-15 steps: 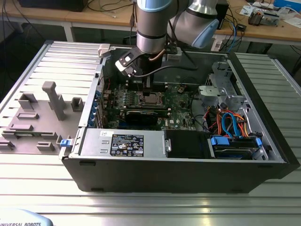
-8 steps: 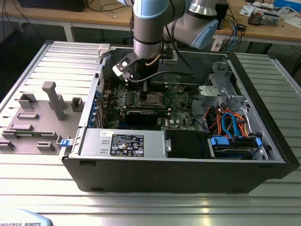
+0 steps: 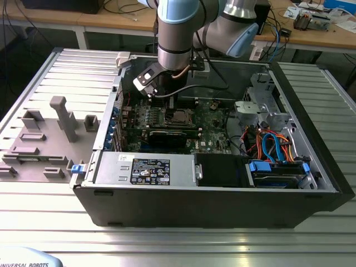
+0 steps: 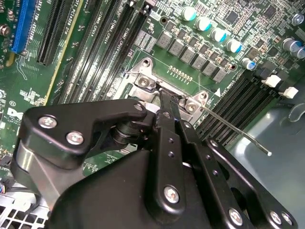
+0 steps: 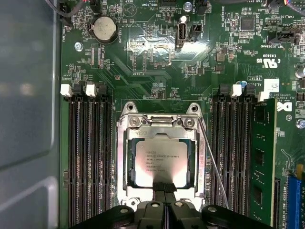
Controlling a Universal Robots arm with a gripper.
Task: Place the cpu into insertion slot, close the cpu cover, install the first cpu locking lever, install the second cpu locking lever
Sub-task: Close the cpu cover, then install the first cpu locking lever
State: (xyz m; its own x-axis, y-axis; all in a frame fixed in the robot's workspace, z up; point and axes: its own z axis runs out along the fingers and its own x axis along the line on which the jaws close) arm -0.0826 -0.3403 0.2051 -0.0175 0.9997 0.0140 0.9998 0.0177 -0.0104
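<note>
Inside the open computer case [image 3: 211, 206], over the green motherboard [image 5: 157, 71], the hand [image 5: 164, 188] is clenched, its tips at the cpu cover [image 5: 121, 162] edge. The cover lies flat over the cpu [image 5: 164, 157], which is seated in the insertion slot [image 5: 130, 167]. A wire locking lever [image 5: 214, 167] angles alongside.

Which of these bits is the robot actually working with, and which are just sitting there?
In the job: cpu, cpu cover lying over it, thin locking lever, end effector at the cover's edge.
Just there: memory slots, coin battery, coloured cables, grey blocks beside the case.
</note>
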